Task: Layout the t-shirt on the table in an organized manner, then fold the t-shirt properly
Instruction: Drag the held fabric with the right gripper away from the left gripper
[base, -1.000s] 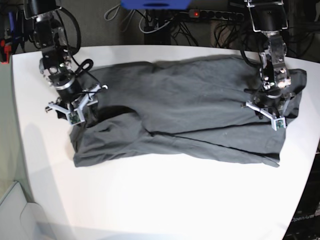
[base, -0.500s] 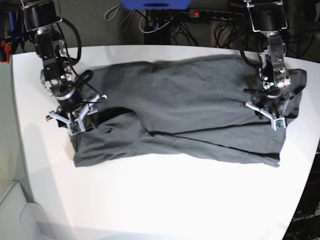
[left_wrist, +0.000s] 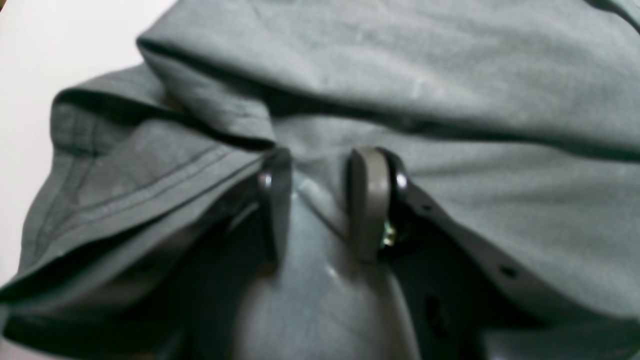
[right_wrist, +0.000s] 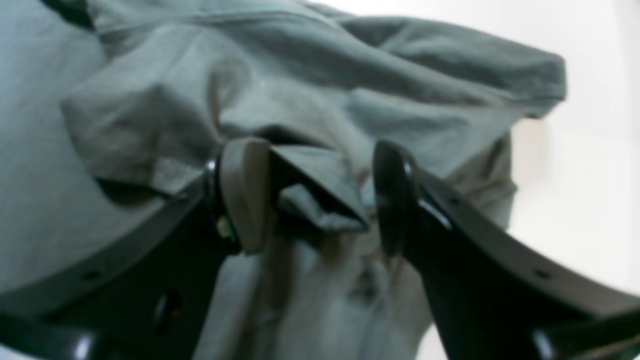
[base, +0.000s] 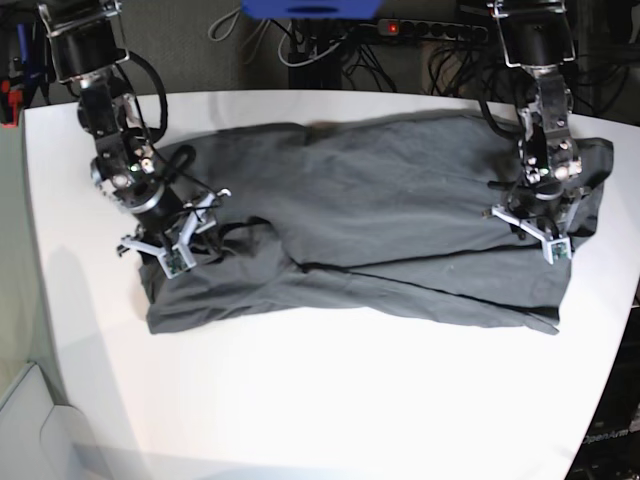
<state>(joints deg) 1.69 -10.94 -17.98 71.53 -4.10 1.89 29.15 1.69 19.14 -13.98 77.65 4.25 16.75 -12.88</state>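
The dark grey t-shirt (base: 380, 220) lies spread and creased across the white table (base: 330, 400), its lower part doubled over. At the shirt's right end my left gripper (base: 541, 236) presses down; in the left wrist view its fingers (left_wrist: 370, 200) stand close together on a ridge of the t-shirt (left_wrist: 450, 65), but the left gripper (left_wrist: 322, 200) is still part open. My right gripper (base: 176, 240) sits at the shirt's left end. The right wrist view shows this gripper (right_wrist: 320, 195) open, a loose fold of the t-shirt (right_wrist: 320, 210) lying between its fingers.
Bare white tabletop runs along the front and both sides of the shirt. Behind the table's far edge lie a power strip (base: 430, 30) and tangled cables. A pale bin (base: 22, 425) stands off the table's front left corner.
My right gripper has slid right and toward the front along the shirt's left end, still open. The left arm and gripper have not moved.
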